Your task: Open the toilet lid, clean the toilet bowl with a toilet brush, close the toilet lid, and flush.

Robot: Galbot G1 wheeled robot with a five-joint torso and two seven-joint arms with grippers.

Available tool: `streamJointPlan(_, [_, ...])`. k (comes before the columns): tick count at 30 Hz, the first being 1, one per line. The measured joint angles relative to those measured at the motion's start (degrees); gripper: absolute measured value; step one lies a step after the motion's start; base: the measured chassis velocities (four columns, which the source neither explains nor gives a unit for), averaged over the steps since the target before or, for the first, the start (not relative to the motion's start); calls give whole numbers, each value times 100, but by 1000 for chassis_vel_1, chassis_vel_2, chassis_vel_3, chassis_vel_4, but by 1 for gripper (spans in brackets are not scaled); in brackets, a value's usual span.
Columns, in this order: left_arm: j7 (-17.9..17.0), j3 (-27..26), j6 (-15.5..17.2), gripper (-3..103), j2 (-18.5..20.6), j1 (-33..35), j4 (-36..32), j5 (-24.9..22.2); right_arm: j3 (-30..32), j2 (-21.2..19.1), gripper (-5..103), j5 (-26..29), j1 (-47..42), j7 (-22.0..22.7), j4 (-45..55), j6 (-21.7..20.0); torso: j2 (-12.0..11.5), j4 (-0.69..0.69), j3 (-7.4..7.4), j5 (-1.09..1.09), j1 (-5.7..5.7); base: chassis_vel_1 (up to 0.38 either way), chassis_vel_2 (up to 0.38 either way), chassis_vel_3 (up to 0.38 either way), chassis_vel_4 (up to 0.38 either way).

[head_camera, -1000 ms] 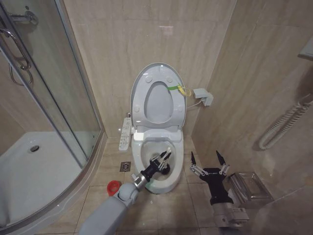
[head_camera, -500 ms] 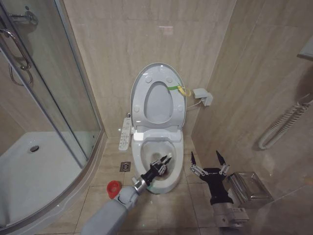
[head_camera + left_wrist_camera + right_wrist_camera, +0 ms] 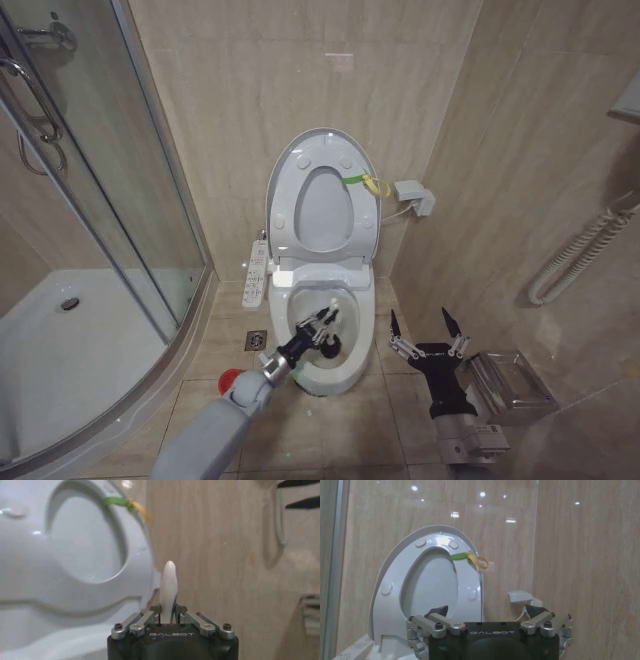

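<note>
A: Room first. What do you have?

B: You're in a small bathroom: beige tiled floor (image 3: 350, 420), beige walls, a glass shower enclosure (image 3: 110, 200) with a white shower tray (image 3: 60, 350) off to the left gripper's outer side. A floor drain (image 3: 256, 340) sits just beside the toilet base, and a red holder cup (image 3: 231, 379) stands on the floor next to your left forearm.

A: And the toilet?

B: The toilet lid (image 3: 322, 198) stands upright against the back wall, seat ring raised with it, yellow-green loop tag (image 3: 372, 184) at its edge. The toilet bowl (image 3: 345, 365) is exposed, button panel (image 3: 257, 272) along its side.

A: Left jaws?

B: Your left gripper (image 3: 322, 327) is above the bowl, jaws clenched on the toilet brush (image 3: 168, 588); the pale handle sticks up between them in the wrist view. The bristle head is down in the bowl.

A: Right?

B: Your right gripper (image 3: 427, 330) hovers over the floor just beside the bowl, jaws spread wide, holding nothing. A clear box (image 3: 505, 382) sits beyond it by the wall.
</note>
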Motion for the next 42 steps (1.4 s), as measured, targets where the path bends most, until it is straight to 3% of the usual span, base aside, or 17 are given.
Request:
streamJointPlan(13, [269, -314, -347, 19, 99, -45, 855, -193, 0, 0, 100, 0, 0, 0, 0, 0, 0, -2, 0, 1, 0, 0, 0, 0, 0])
streamJointPlan(28, [350, 166, -251, 18, -271, -741, 1708, -390, 0, 0, 100, 0, 0, 0, 0, 0, 0, -1, 0, 2, 0, 0, 0, 0, 0])
streamJointPlan(34, [278, 372, -89, 18, -298, -908, 1423, -434, 0, 0, 100, 0, 0, 0, 0, 0, 0, -1, 0, 2, 0, 0, 0, 0, 0])
streamJointPlan(42, [133, 814, 13, 18, -132, -946, 441, -583, 0, 0, 100, 0, 0, 0, 0, 0, 0, -2, -1, 2, 0, 0, 0, 0, 0])
